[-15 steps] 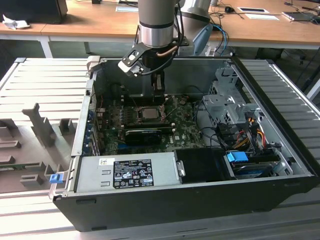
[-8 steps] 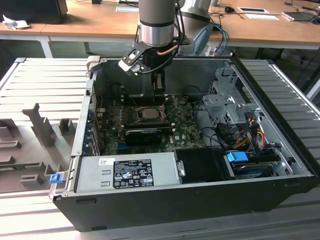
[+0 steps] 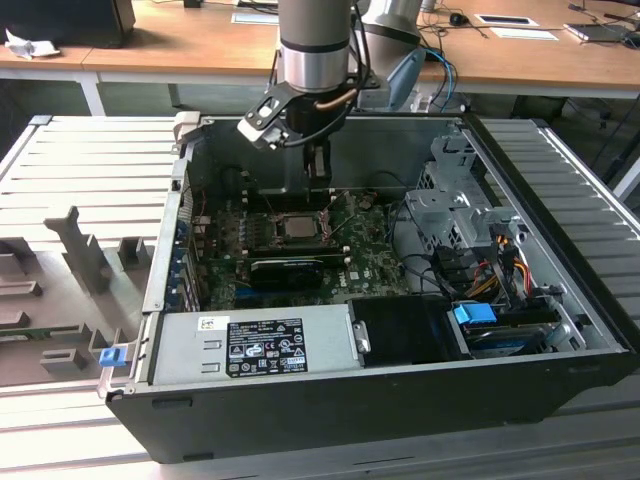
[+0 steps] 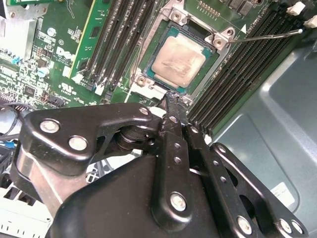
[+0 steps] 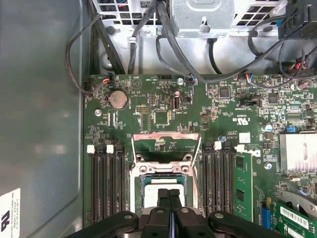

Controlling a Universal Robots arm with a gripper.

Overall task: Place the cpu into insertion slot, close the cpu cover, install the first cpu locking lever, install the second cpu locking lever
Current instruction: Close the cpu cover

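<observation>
A slatted grey desk (image 3: 560, 170) carries an open black computer case (image 3: 400, 400) that takes up most of the exterior view. Along the case's lower edge in that frame lies a grey labelled power-supply box (image 3: 255, 345). Above it, in the middle of the frame, sits the green circuit board (image 3: 370, 260). The arm (image 3: 313, 45) comes down from the top centre of the frame, and its pincer (image 3: 318, 165) hangs over the board just above the processor area.

In the first wrist view the cpu cover (image 5: 166, 136) is swung open, its silvery frame lying back over the board beside the insertion slot (image 5: 148, 171). In the second wrist view a thin locking lever (image 4: 262, 35) sticks out from a corner of the slot across the black memory slots. The cpu (image 4: 178, 59) sits flat in the slot, its pale face up, at the centre of the exterior view (image 3: 297, 226). The pincer's fingers (image 4: 174, 130) are pressed together with nothing between them, and their tips are just beside the slot's rim.
</observation>
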